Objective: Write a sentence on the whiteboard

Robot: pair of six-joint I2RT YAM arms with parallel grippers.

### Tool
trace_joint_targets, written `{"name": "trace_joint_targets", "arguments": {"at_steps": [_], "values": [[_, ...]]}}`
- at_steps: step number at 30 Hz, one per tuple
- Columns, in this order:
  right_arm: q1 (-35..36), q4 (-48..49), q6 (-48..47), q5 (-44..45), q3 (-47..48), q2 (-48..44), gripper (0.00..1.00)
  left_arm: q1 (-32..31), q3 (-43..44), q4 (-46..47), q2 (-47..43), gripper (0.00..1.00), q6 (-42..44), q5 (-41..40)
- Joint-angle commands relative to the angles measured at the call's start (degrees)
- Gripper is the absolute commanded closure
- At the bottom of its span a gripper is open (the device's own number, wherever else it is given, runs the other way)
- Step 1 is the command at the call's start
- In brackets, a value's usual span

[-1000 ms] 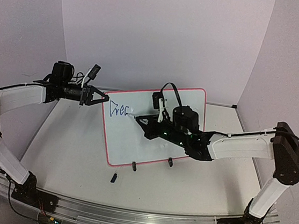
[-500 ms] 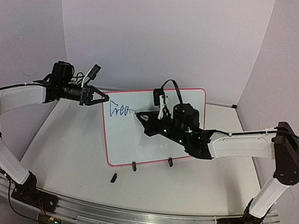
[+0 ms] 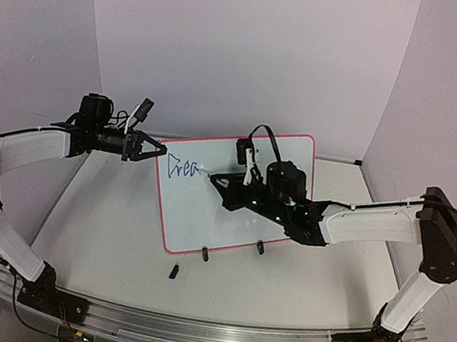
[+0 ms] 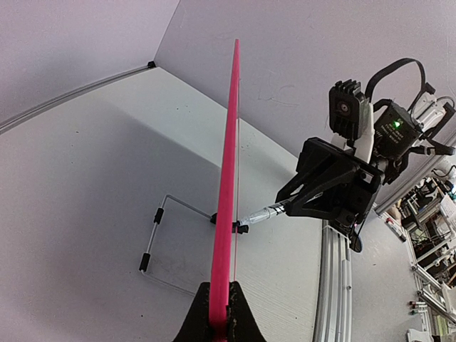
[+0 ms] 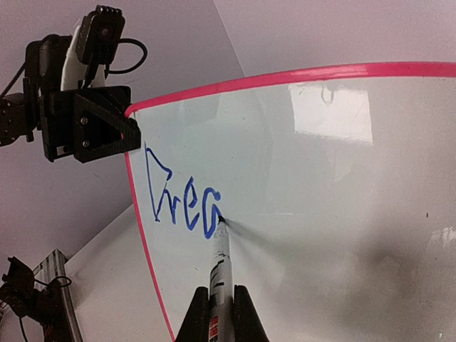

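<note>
The whiteboard (image 3: pixel 194 221) stands nearly upright on the table, with a red-pink rim. My left gripper (image 3: pixel 158 148) is shut on its upper left corner; in the left wrist view the pink edge (image 4: pixel 226 185) runs up from between the jaws of that gripper (image 4: pixel 219 310). My right gripper (image 3: pixel 213 181) is shut on a marker (image 5: pixel 221 263). The marker's tip touches the board at the last of the blue letters (image 5: pixel 182 199), which read roughly "Drea". The marker (image 4: pixel 262 214) also shows from the side, meeting the board.
Two black clip feet (image 3: pixel 204 254) hold the board's lower edge, and a wire stand (image 4: pixel 153 235) props it from behind. A small dark cap (image 3: pixel 174 271) lies on the table in front. Enclosure walls close in at the back and sides; an aluminium rail (image 3: pixel 193 332) runs along the near edge.
The marker tip has moved a little while tracing the fourth blue letter, which now looks more closed. The left arm and the board have stayed still.
</note>
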Motion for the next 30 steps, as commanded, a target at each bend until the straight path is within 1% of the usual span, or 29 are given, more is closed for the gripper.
{"name": "trace_joint_targets", "arguments": {"at_steps": [1,21,27,30], "values": [[-0.5,0.2,1.4,1.4,-1.7,-1.8,1.00,-1.8,0.7,-4.0,0.0,1.00,5.2,-0.5],[-0.5,-1.5,-0.9,3.1,-1.1,-4.6,1.00,-1.8,0.8,-4.2,-0.2,1.00,5.4,-0.6],[-0.5,-2.3,-1.2,1.0,-0.6,-7.8,1.00,-1.8,0.7,-4.2,-0.2,1.00,5.4,-0.8],[-0.6,-2.9,-1.2,1.2,-1.3,-9.9,1.00,-1.8,0.8,-4.2,-0.2,1.00,5.3,-0.9]]}}
